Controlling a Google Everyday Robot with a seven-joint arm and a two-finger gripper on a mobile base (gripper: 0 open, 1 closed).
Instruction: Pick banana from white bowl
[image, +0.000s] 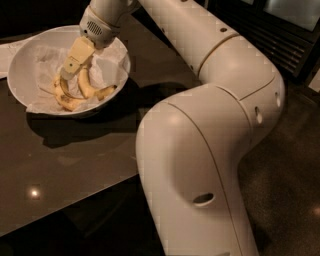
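Note:
The white bowl (19, 56) sits at the far left of the dark table, lined with crumpled white paper (47, 57). In it lie two bananas. The plumper, gently curved yellow banana (89, 86) lies right of centre, its end pointing towards the right rim. A thinner, sharply curved banana (64, 98) lies to its left. My gripper (67, 74) reaches down into the bowl from above. Its cream tip is right at the bananas, over the upper end of the thinner one. Whether it touches either banana is unclear.
My large white arm (200, 150) fills the middle and right of the view and hangs over the table's right edge. The dark glossy table (75, 160) runs forward from the bowl. A white sheet (5, 50) lies at the far left. Dark slatted furniture (280, 35) stands at the back right.

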